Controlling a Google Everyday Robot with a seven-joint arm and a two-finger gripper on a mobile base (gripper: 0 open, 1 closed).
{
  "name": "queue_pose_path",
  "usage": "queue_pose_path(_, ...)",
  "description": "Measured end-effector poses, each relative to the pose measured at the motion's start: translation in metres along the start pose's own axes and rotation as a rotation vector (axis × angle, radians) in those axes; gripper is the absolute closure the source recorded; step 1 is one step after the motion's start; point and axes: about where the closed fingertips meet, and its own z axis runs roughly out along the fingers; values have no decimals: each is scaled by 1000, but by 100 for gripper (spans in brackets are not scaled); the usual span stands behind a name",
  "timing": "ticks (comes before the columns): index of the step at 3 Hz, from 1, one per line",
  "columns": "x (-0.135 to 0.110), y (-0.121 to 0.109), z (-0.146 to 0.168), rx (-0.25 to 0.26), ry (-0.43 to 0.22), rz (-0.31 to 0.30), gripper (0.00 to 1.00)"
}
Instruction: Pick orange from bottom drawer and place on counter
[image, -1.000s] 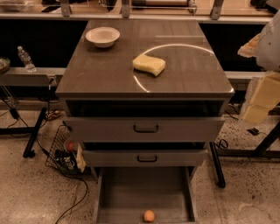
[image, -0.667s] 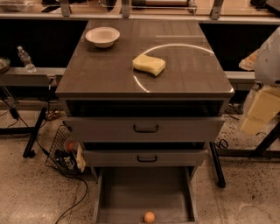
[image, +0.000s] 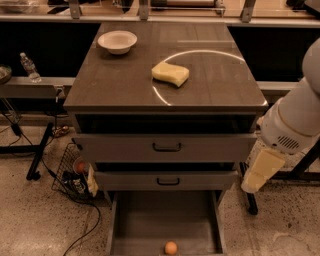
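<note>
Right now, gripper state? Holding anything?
Gripper: low, right of the cabinet; open or closed cannot be told. The orange lies in the bottom drawer, not held.

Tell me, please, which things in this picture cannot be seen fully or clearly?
All in the camera view:
- Bottom drawer: its front end is cut off by the lower edge, just past the orange.
- Top drawer: its inside is dark, covered by the counter.
- Gripper, right of the cabinet beside the drawers: its arm is cut off by the right edge.
- Wire basket on the floor: contents too small to name.
</note>
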Motion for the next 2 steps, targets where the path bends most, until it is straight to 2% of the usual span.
queue_pose_path(1,0,13,77,-52,-15,68,0)
queue_pose_path(2,0,15,80,-59,-16,79,0)
